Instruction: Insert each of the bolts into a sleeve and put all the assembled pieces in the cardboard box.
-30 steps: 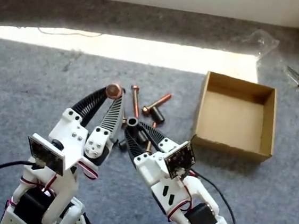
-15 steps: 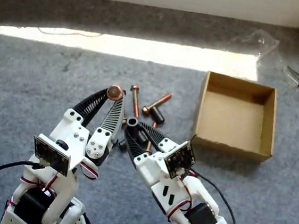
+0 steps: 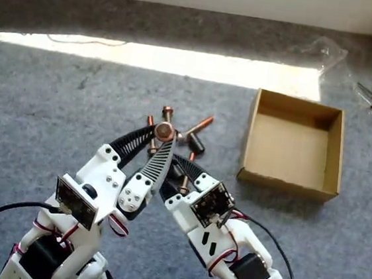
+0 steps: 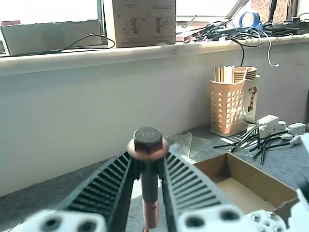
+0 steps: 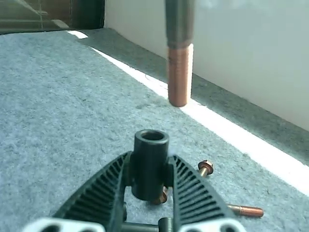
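Left hand [image 4: 148,157] is clamped on a copper bolt [image 4: 147,140], head up; right hand [image 5: 150,159] is clamped on an upright black sleeve [image 5: 150,144], the bolt's tip above it, apart; empty cardboard box [image 3: 286,183] sits well apart on the worktop [image 3: 42,111].

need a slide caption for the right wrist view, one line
Right gripper holds a sleeve upright, a bolt hanging tip-down above it, not yet inserted; loose bolts lie on the carpet.
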{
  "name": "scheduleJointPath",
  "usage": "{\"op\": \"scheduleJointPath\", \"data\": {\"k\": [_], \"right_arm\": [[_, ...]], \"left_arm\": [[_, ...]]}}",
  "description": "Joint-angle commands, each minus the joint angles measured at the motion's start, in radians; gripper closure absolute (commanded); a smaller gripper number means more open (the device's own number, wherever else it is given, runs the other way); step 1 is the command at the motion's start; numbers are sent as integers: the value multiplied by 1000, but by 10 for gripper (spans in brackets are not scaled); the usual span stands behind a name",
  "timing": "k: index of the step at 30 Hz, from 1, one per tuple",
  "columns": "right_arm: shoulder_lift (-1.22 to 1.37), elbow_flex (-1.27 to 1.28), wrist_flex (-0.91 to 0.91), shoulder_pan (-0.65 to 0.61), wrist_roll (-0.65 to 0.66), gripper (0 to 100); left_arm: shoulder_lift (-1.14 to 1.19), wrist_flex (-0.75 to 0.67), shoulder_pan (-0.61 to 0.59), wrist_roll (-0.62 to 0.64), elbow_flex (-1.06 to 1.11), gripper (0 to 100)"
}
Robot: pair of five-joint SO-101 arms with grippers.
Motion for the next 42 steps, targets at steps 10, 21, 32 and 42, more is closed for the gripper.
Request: {"op": "scheduleJointPath", "data": {"k": [10, 21, 32, 42], "right_arm": [[-12, 147, 2, -4, 14, 993], [-13, 147, -2, -4, 11, 993], [-13, 145, -2, -2, 6, 993], [-13, 145, -21, -1, 6, 993]], "left_arm": [[-13, 78, 16, -8, -76, 992], [-16, 80, 13, 34, -82, 993], [-12, 80, -125, 141, -85, 992], [-15, 83, -124, 213, -84, 992]]}}
